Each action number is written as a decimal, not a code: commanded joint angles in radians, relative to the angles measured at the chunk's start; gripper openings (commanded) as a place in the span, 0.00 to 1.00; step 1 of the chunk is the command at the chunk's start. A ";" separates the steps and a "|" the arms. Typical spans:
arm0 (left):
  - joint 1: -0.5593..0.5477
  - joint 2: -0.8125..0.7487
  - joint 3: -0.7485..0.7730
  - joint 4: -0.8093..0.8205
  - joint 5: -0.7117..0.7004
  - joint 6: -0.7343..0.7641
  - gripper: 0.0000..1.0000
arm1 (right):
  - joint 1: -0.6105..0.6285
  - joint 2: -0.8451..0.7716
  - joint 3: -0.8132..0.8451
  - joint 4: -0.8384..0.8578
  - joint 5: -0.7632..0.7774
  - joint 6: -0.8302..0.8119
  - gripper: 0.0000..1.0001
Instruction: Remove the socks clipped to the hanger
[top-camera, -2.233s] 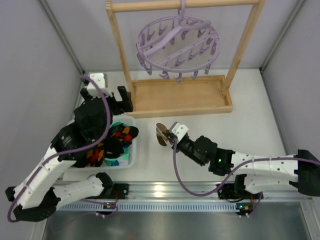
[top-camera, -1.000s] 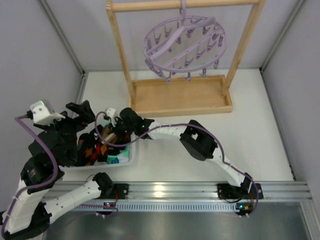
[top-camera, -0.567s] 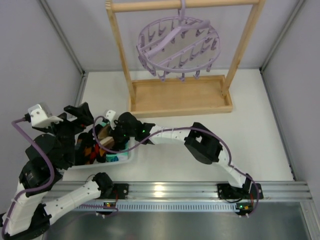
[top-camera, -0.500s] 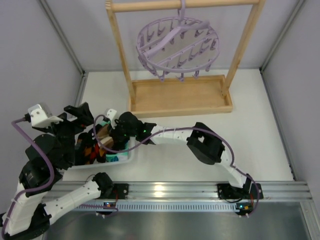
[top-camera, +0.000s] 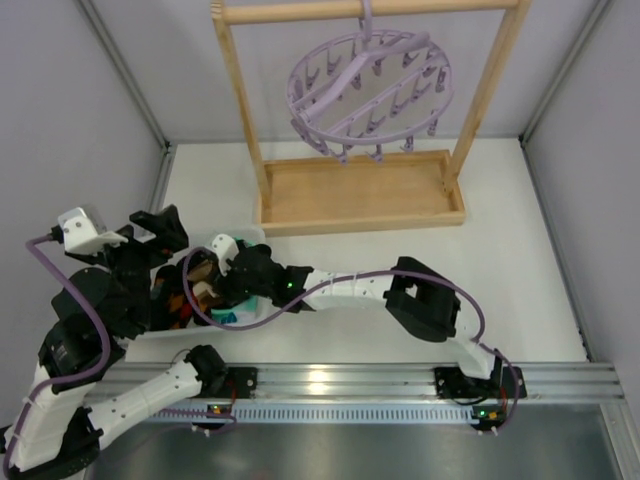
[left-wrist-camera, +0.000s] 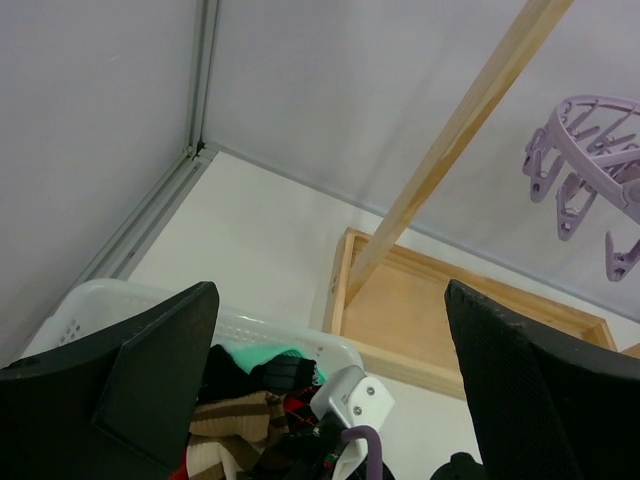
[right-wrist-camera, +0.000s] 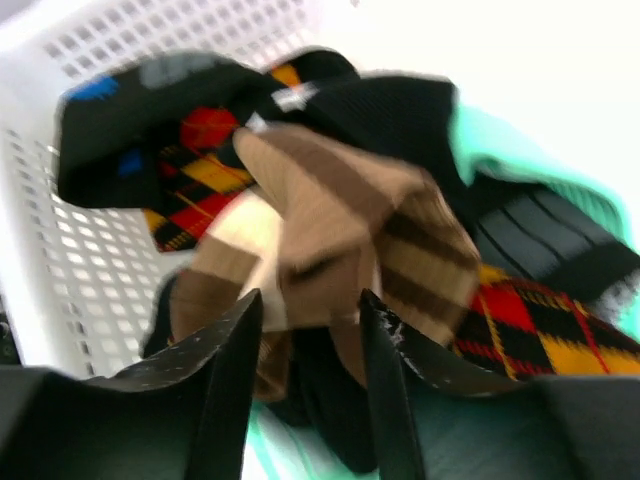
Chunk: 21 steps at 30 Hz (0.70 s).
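The lilac hanger (top-camera: 368, 92) hangs from the wooden rail with bare pegs; its edge shows in the left wrist view (left-wrist-camera: 590, 170). The socks (top-camera: 205, 292) lie piled in a white basket (top-camera: 258, 318). My right gripper (top-camera: 200, 285) is down in the basket, jaws apart. A brown-striped sock (right-wrist-camera: 340, 215) lies just beyond its tips (right-wrist-camera: 310, 297), over a black sock with red and yellow diamonds (right-wrist-camera: 530, 320) and a mint-green one (right-wrist-camera: 500, 150). My left gripper (top-camera: 162, 238) is raised over the basket's far left, wide open and empty (left-wrist-camera: 330, 290).
The wooden frame with its tray base (top-camera: 360, 192) stands behind the basket, and its left post (left-wrist-camera: 460, 130) rises near my left gripper. Grey walls close in on both sides. My right arm (top-camera: 420, 300) stretches across the table's near middle.
My right arm carried the brown-striped sock from mid-table into the basket and sank deeper there. My left arm shifted left above the basket, then held still. The hanger keeps swinging.
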<state>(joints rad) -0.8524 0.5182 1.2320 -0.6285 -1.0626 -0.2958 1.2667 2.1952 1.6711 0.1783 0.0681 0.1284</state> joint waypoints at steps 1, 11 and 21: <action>0.003 0.026 0.023 0.009 0.016 0.026 0.98 | -0.007 -0.159 -0.054 0.067 0.048 0.013 0.46; 0.001 0.167 0.007 0.010 0.136 0.017 0.98 | -0.070 -0.546 -0.440 0.118 0.124 0.013 0.77; 0.024 0.362 -0.015 0.015 0.242 -0.095 0.98 | -0.361 -1.138 -0.833 -0.174 0.289 0.097 0.99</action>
<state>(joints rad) -0.8436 0.8703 1.2263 -0.6292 -0.8570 -0.3439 0.9676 1.1980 0.8825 0.1558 0.2584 0.1932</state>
